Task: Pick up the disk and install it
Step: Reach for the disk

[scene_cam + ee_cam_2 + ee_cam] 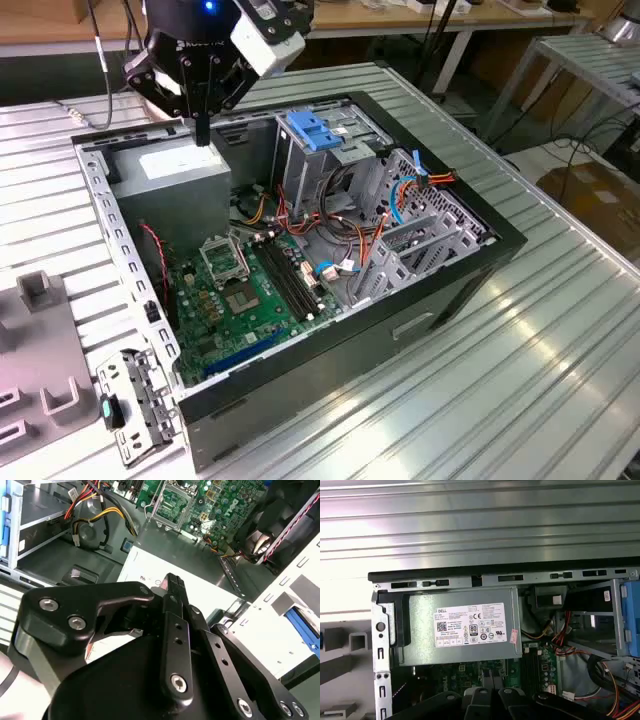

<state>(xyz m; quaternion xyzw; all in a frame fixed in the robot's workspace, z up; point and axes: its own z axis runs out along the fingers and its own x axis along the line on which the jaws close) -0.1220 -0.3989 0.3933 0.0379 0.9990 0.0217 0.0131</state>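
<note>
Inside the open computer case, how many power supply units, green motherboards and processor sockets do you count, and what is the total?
power supply unit: 1
green motherboard: 1
processor socket: 1
Total: 3

The disk (312, 130), in its bright blue carrier, sits in a grey holder outside the case

All views down onto case (350, 352)
</note>
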